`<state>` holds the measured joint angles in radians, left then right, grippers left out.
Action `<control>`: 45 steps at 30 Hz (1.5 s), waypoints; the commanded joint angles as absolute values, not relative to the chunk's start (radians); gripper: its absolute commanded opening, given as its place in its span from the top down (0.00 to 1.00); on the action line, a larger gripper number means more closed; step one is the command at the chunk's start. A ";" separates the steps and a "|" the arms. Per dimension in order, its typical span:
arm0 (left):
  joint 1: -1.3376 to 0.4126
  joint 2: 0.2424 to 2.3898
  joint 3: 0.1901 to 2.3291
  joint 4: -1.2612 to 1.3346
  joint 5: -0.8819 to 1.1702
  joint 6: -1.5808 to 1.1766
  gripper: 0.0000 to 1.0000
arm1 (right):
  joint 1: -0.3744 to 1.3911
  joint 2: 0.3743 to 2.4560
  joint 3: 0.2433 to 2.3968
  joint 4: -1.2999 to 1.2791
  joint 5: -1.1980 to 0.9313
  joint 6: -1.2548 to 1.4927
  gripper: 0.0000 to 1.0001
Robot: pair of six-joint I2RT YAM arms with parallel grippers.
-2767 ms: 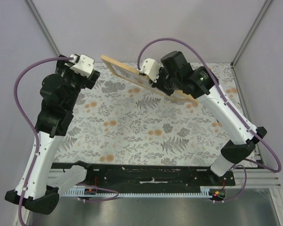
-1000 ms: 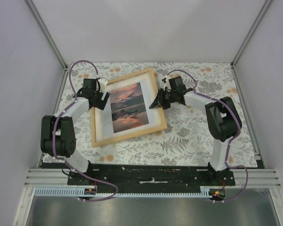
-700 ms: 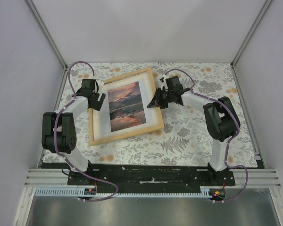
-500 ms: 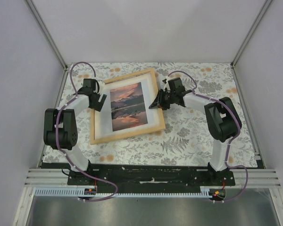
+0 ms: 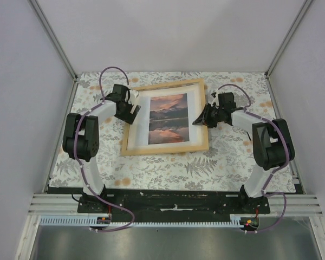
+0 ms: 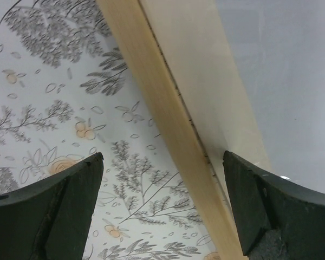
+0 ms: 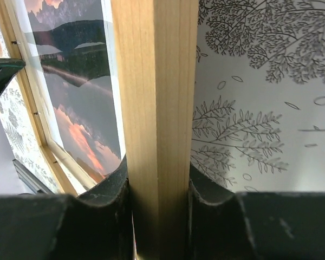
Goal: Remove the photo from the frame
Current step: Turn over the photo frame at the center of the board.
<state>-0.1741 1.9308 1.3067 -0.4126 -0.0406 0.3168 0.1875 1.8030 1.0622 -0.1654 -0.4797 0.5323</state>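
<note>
The frame (image 5: 165,150) lies face up on the floral-patterned worktop (image 5: 206,162), in the far central area, with its long sides running roughly left to right and its outline slightly skewed against the worktop edges. The left arm (image 5: 84,135) reaches from its base at the near left to the frame's left short side. The right arm (image 5: 268,141) reaches from the near right to the frame's right short side. Inside the light-tan wooden strips sits the cream mat border (image 5: 141,122), and the photo (image 5: 168,119) is seated in its window. The printed sunset scene faces upward and the frame encloses it on all four sides. The left gripper (image 5: 130,107) is positioned at the left strip with its jaws spread wide. In the left wrist view the strip passes between the two fingers (image 6: 59,216), with a clear gap of worktop showing on the outer side, so nothing is clamped. The right gripper (image 5: 200,120) is pinching the right strip. In the right wrist view both dark fingers (image 7: 59,227) press against opposite faces of the wooden strip, the photo on one side and the worktop pattern on the other. Whether this side of the frame is raised off the worktop cannot be told.
</note>
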 commanded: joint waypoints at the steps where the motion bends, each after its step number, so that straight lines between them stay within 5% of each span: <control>1: -0.247 1.967 1.354 -0.480 0.034 0.259 0.03 | 0.173 1.733 1.054 -0.264 -0.143 0.371 1.00; 5: -0.296 1.991 1.368 -0.491 0.055 0.244 0.06 | 0.172 1.710 1.063 -0.316 -0.077 0.321 0.74; 12: -0.307 2.049 1.376 -0.512 0.078 0.210 0.42 | 0.170 1.744 1.123 -0.403 -0.043 0.267 0.42; 18: -0.305 2.040 1.325 -0.492 0.068 0.203 0.71 | 0.170 1.795 1.167 -0.452 -0.028 0.230 0.30; 24: -0.292 2.022 1.313 -0.491 0.071 0.192 0.98 | 0.169 1.841 1.209 -0.465 -0.069 0.204 0.30; 35: -0.279 1.985 1.312 -0.485 0.101 0.192 0.97 | 0.176 1.887 1.285 -0.495 -0.052 0.187 0.69; 40: -0.253 1.962 1.308 -0.482 0.081 0.207 0.53 | 0.192 1.858 1.304 -0.500 -0.069 0.190 0.98; 45: -0.204 1.918 1.301 -0.483 0.089 0.222 0.46 | 0.264 1.786 1.361 -0.517 -0.060 0.202 1.00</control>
